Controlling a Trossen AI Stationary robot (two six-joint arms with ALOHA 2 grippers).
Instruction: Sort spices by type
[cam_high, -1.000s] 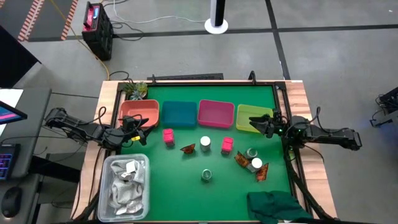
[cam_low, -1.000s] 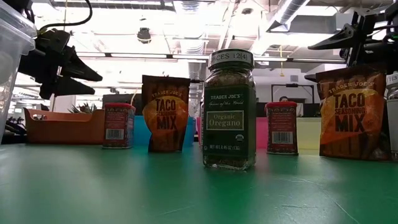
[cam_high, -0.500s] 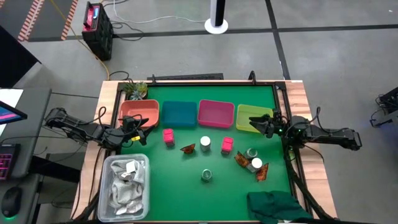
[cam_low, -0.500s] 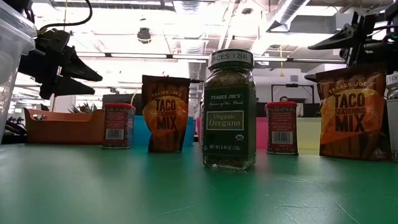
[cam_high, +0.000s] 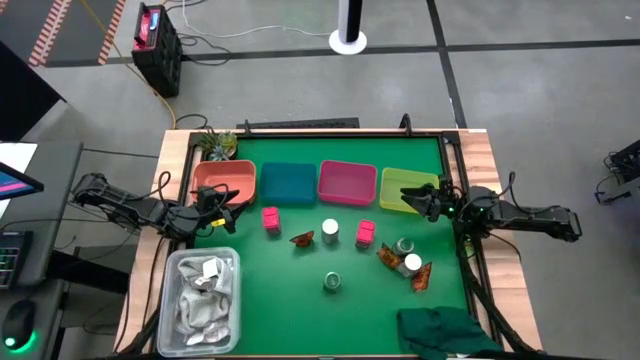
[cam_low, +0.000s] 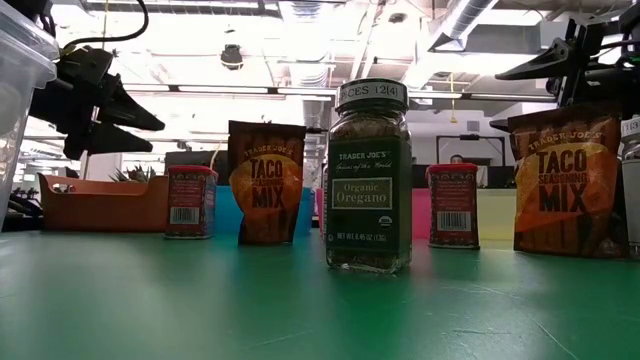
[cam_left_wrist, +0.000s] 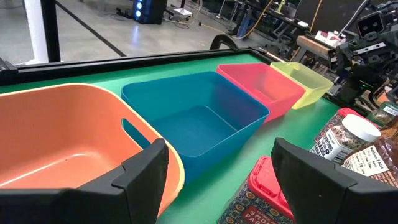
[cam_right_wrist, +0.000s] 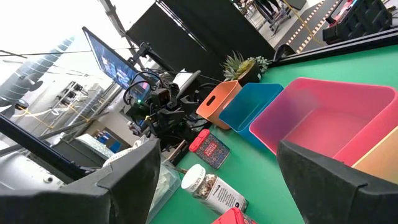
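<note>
Nothing sorted yet; both arms are waiting with jaws spread wide.

Spices are standing crowded mid-worktop (cam_high: 300, 310): the taco packet (cam_high: 388, 257) is touching the capped jar (cam_high: 411, 264), and the right gripper (cam_high: 410, 200) is hovering by the yellow bin, clear of both; the left gripper (cam_high: 228, 212) is hovering beside the pink block (cam_high: 270, 220).

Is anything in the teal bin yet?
No, the left wrist view shows the teal bin bare inside, nothing lying on its floor.

My two arms are thin and black, with black cables looped along them. Each ends in two flat, wide, dark fingers (cam_left_wrist: 146, 177).
</note>
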